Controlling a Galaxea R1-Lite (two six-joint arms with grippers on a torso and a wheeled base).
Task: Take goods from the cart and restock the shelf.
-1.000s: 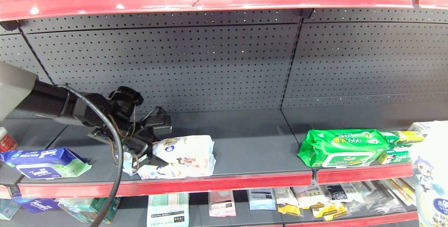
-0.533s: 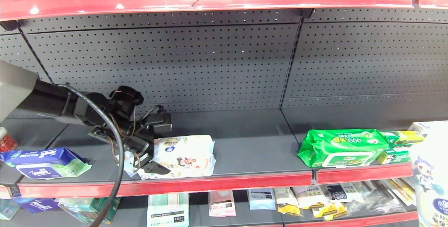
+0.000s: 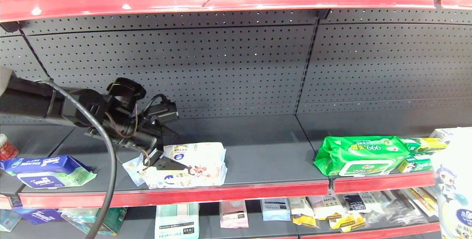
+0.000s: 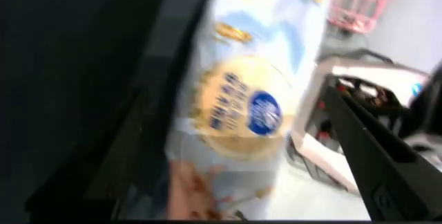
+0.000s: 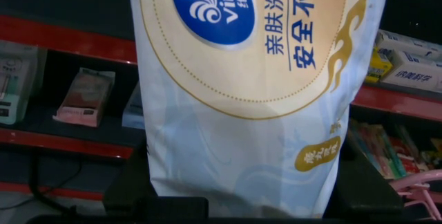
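Two packs in play. The cartoon-print pack [image 3: 191, 163] lies flat on the grey shelf [image 3: 265, 146], at 7 o'clock from the head view's centre, close behind the red front lip. The left gripper [image 3: 164, 161] is at the pack's 9 o'clock end with its fingers spread, one dark finger across the top face. The right gripper [image 5: 242, 207] pinches the blue-logo pack [image 5: 255, 86] upright, at 4 o'clock by the view's edge. A green wipes pack [image 3: 359, 156] sits at 3 o'clock of the cartoon-print pack, well apart. A blue wipes pack [image 3: 46, 170] sits at its 9 o'clock.

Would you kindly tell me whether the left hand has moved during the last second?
Yes. The left hand has risen.
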